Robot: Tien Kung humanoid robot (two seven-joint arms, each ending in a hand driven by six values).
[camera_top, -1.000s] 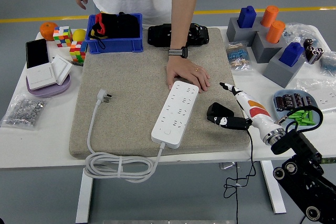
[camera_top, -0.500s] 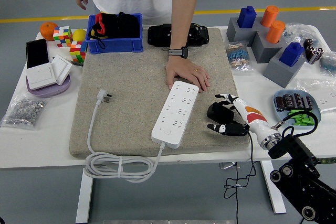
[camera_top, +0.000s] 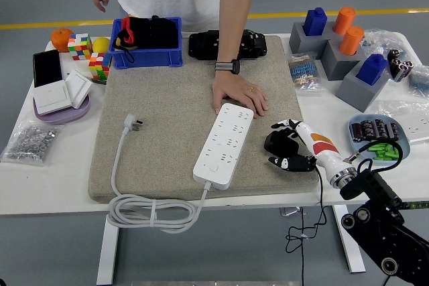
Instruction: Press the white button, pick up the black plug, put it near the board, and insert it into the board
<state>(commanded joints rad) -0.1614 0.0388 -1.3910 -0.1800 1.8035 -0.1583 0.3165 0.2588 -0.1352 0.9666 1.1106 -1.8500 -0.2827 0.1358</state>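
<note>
Your right hand (camera_top: 289, 145) has its fingers (camera_top: 283, 163) curled around the black plug (camera_top: 277, 143), on the mat (camera_top: 167, 105) right of the white power strip (camera_top: 224, 144). A person's hand (camera_top: 238, 95) presses the strip's far end.

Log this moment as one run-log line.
right robot hand: closing around black plug | plug: on mat | power strip: held by person's hand | left: not in view

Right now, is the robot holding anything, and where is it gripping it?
The right hand is closed around the black plug on the mat's right edge, fingers wrapping its body from the right side.
</note>
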